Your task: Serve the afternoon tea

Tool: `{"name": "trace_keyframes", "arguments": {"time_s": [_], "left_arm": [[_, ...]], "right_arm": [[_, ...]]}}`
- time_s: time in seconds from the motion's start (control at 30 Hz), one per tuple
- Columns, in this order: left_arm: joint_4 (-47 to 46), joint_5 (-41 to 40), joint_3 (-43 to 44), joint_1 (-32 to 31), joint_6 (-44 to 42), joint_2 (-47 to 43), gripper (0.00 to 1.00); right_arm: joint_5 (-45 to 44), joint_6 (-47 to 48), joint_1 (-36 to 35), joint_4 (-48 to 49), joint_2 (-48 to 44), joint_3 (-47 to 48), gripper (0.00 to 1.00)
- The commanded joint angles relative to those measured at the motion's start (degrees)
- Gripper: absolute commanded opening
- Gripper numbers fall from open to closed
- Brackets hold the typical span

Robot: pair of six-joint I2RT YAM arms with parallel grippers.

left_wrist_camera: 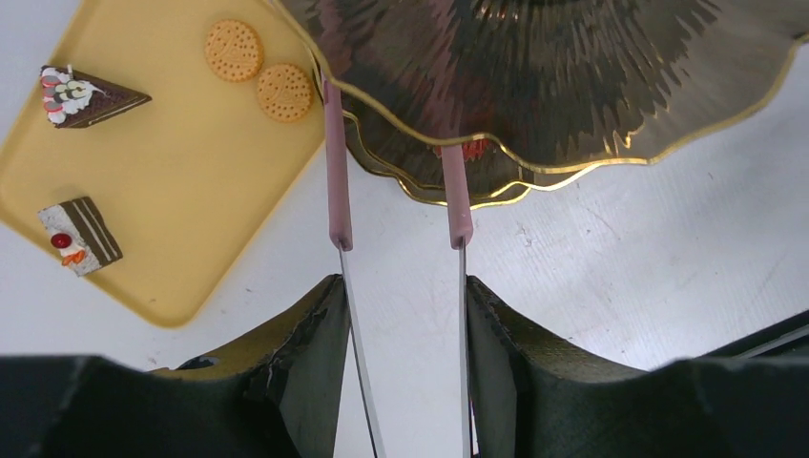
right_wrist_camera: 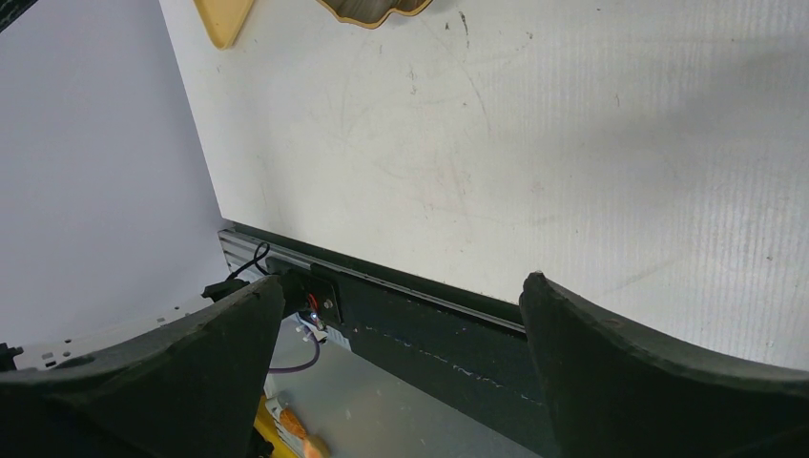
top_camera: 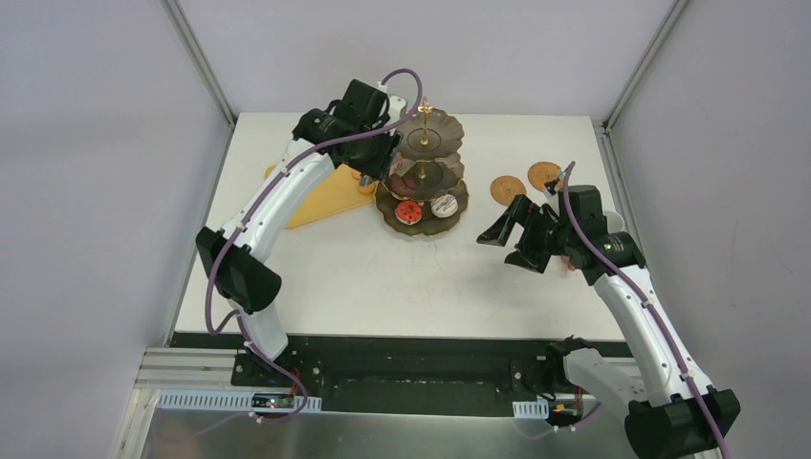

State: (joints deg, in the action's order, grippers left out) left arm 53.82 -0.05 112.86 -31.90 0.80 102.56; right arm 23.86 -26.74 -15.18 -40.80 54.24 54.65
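Dark three-tier stand [top_camera: 442, 127], gold-edged scalloped rims, cakes [top_camera: 408, 211] on bottom tier; left claw [left_wrist_camera: 401, 286] pinching pink-tipped tongs [left_wrist_camera: 338, 172]; right claw [right_wrist_camera: 401, 286] spread.

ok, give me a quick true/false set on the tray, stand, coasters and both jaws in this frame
1. Two cookies lie on the tray. True.
2. The right jaws grip a cup. False: they are wide open and empty.
3. The left jaws hold tongs whose tips pass under a tier of the stand. True.
4. The stand's bottom tier is bare. False: two cakes sit on it.
5. Both coasters lie on the tray. False: they lie on the table, right of the stand.
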Motion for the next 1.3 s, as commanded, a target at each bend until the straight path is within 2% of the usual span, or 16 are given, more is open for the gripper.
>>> {"name": "trace_keyframes", "arguments": {"time_s": [0.0,0.3,0.47,0.53,0.63,0.77,0.97,1.07,1.27], "left_arm": [[-0.73,-0.87,-2.59,-0.31,1.93,-7.86,0.45],[0.7,-0.56,-10.76,-0.27,4.41,-18.33,0.46],[4.51,-5.01,-15.31,0.98,7.57,-24.68,0.47],[5.0,-7.64,-17.98,2.94,8.72,-26.56,0.48],[6.49,-10.55,-20.2,11.03,11.06,-27.36,0.47],[5.53,-16.5,-20.59,17.73,8.95,-24.69,0.5],[4.54,-23.94,-17.49,20.46,0.28,-13.34,0.51],[0.63,-21.84,-18.9,22.62,-3.21,-11.0,0.51],[-3.26,-16.42,-19.08,25.93,-4.63,-7.89,0.51]], "right_arm": [[0.83,0.37,0.5,0.18,-1.0,1.56,0.99],[1.34,0.14,0.49,0.19,-1.15,1.13,0.99],[1.28,0.13,0.45,-0.2,-1.39,1.2,0.99],[1.28,0.12,0.46,-0.25,-1.43,1.16,0.99],[1.36,0.2,0.48,-0.47,-1.34,1.16,0.99],[2.07,-0.01,0.5,-1.63,-1.33,1.81,0.99],[3.48,-0.42,-0.62,-3.86,-0.84,2.59,0.99],[3.61,-0.41,-1.7,-4.8,-0.58,2.6,0.99],[3.57,-0.38,-4.42,-5.24,0.1,1.66,0.99]]}}
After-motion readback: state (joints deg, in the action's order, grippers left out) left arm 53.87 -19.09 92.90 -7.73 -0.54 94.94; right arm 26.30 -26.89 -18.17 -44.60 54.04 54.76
